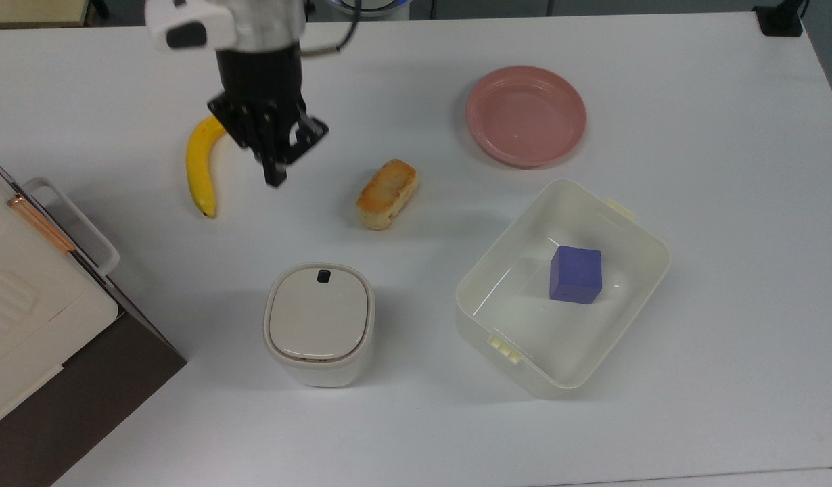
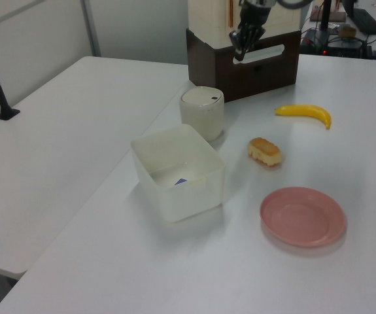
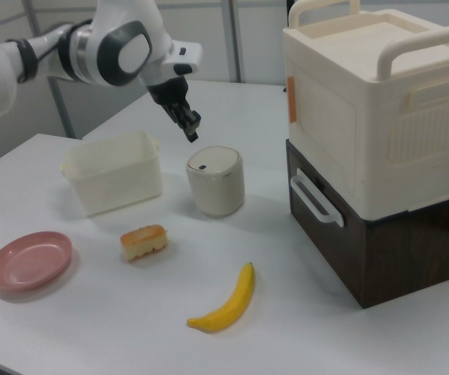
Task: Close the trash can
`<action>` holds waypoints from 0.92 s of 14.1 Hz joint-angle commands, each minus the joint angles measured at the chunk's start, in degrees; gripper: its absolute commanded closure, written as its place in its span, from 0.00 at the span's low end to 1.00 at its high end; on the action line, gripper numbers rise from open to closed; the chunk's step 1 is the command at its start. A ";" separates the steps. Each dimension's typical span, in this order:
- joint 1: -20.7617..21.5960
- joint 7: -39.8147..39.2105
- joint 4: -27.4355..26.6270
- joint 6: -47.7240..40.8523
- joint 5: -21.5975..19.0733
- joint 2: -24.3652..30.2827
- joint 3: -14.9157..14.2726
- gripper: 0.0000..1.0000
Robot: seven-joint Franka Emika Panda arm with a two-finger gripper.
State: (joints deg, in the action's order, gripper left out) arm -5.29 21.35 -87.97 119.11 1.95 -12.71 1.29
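The trash can (image 1: 319, 325) is a small cream-white rounded bin standing near the table's front in the top view. Its beige lid lies flat on the rim, with the black button (image 1: 323, 275) at the lid's far edge. The same trash can (image 2: 202, 112) stands beside the tub in the left view, and the trash can (image 3: 215, 180) sits mid-table in the right view. My gripper (image 1: 275, 177) hangs high above the table between the banana and the bread, well clear of the can, fingers shut on nothing. The gripper (image 2: 239, 55) and the gripper (image 3: 192, 133) show above the can.
A banana (image 1: 201, 166) and a piece of bread (image 1: 387, 193) lie behind the can. A pink plate (image 1: 525, 115) sits further back. A translucent white tub (image 1: 632, 223) holds a blue cube (image 1: 575, 274). A cream box on a brown crate (image 1: 64, 338) stands at the top view's left.
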 commanded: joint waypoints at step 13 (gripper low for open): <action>-4.63 -28.27 -1.50 -31.64 -8.54 13.94 -0.67 1.00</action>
State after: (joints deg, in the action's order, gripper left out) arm -9.02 -0.85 -87.92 90.90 -4.07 -1.02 1.17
